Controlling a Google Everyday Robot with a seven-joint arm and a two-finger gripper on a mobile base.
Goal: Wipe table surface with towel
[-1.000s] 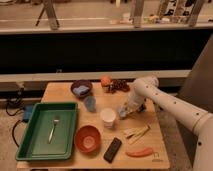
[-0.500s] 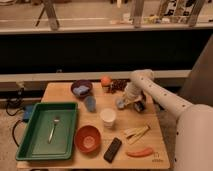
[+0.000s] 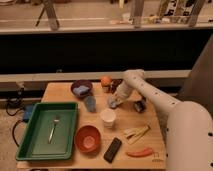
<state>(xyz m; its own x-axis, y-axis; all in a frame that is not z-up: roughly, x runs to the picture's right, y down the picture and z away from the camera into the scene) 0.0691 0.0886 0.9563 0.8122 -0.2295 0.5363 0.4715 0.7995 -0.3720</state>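
The wooden table point(image 3: 62, 93) holds several dishes and food items. My arm reaches in from the right, bends at an elbow above the table's back edge and slopes down to the left. My gripper point(image 3: 116, 98) is low over the table's middle, just right of a blue cup point(image 3: 90, 103). A small pale grey-blue towel point(image 3: 113, 104) lies bunched on the table right at the gripper's tip, touching it. The gripper hides part of the towel.
A green tray point(image 3: 35, 142) with a fork point(image 3: 53, 128) sits front left. A purple bowl point(image 3: 81, 89), an orange point(image 3: 105, 80), a white cup point(image 3: 107, 117), a red bowl point(image 3: 87, 138), a black device point(image 3: 112, 149), yellow strips point(image 3: 136, 133), a red pepper point(image 3: 140, 152) and a dark object point(image 3: 140, 106) crowd the table.
My arm has swung to the left, and the gripper has slid left along the table with the towel. The other objects have not moved.
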